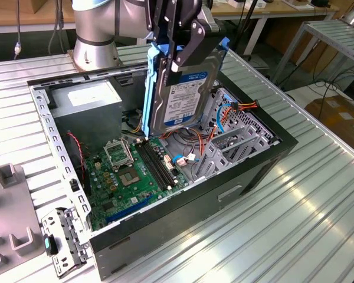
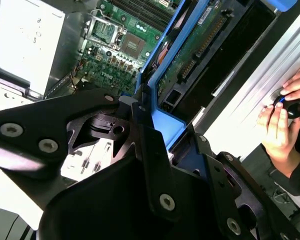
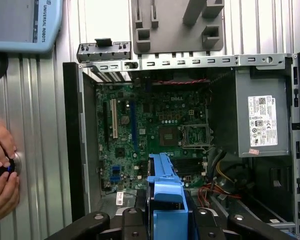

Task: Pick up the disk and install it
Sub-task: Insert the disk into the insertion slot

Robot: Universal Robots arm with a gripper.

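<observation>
One hand (image 1: pixel 176 56) clamped on disk (image 1: pixel 186 91) (flat grey metal, blue plastic rail) | held upright over green motherboard (image 1: pixel 130 177)

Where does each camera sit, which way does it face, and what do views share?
Exterior view: off the arm, above a corner of the open computer case, looking down inside; shows the arm's base and gripper holding the disk upright.
First wrist view: at the wrist, facing straight down onto the motherboard; gripper partly shows.
Second wrist view: at the wrist, angled down past the gripper along the disk.
Shared: both wrist views show the disk and a person's hand.
</observation>
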